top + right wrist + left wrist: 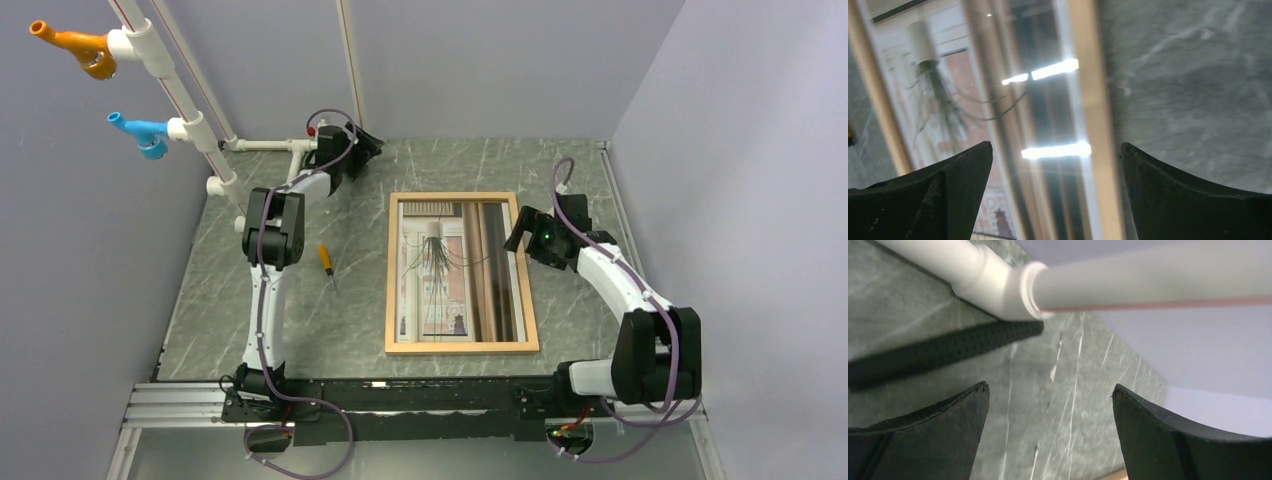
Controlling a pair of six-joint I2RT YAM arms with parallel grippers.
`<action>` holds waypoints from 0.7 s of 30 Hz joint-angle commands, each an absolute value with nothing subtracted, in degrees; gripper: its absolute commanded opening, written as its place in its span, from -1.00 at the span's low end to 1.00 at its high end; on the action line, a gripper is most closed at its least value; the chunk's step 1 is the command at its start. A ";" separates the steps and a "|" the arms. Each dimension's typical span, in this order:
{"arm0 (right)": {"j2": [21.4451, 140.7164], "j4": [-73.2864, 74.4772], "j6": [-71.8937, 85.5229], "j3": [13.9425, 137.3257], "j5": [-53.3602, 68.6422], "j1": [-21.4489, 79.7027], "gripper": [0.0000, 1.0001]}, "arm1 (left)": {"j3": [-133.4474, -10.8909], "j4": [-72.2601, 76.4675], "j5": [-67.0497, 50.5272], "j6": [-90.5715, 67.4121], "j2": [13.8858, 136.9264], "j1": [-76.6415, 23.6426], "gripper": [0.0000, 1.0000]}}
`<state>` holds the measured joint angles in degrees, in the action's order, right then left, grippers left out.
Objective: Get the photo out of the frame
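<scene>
The light wooden frame [460, 347] lies flat in the middle of the table with the photo [440, 270] inside it, face up, showing a dark wispy plant and brown stripes. My right gripper [520, 230] hovers open over the frame's right rail [1093, 125]. In the right wrist view this gripper [1055, 145] has nothing between its fingers, and the photo [948, 100] shows under bright glare. My left gripper [365, 145] is far back on the left, away from the frame. Seen from the left wrist, it [1049, 386] is open and empty above bare table.
A white pipe structure [185, 110] rises at the back left, carrying an orange hook [80, 48] and a blue hook [140, 130]; its base pipe [998, 285] is close beside the left gripper. A small orange-handled screwdriver [325, 258] lies left of the frame. Walls enclose three sides.
</scene>
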<state>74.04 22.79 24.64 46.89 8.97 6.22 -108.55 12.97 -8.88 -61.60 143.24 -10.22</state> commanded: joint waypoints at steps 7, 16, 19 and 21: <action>85.71 23.82 22.13 52.68 7.01 0.60 0.99 | -96.21 -3.50 -18.72 -47.75 113.44 -12.83 0.87; 86.60 15.31 22.15 48.23 13.82 0.87 0.90 | -64.38 3.38 -38.09 -49.31 87.06 -14.92 0.86; 88.97 13.56 22.00 47.47 13.67 1.47 0.84 | -58.67 -1.61 -39.93 -45.67 79.39 -15.78 0.85; 90.88 12.69 20.93 47.75 14.84 2.10 0.75 | -55.58 -5.86 -39.51 -43.04 74.25 -15.98 0.86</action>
